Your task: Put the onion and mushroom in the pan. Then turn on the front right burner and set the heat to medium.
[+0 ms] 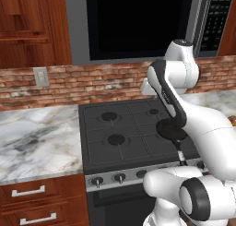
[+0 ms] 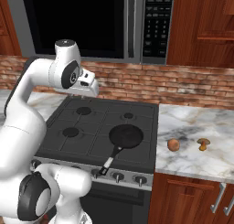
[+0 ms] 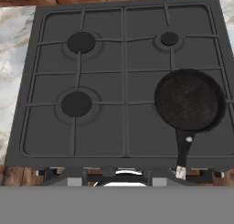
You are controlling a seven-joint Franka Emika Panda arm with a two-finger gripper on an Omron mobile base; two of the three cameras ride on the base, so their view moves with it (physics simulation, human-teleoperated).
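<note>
Right now the onion (image 2: 172, 145) lies on the counter (image 2: 192, 122) to the right of the pan (image 2: 125, 136), mushroom (image 2: 203, 143) just beyond. Whether the gripper (image 2: 93, 88), high over the stove (image 2: 91, 127), is released or clenched, I cannot tell.

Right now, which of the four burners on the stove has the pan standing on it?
The front right burner: the black pan covers its cap. The other three caps, front left, back left and back right, lie bare under the grate.
</note>
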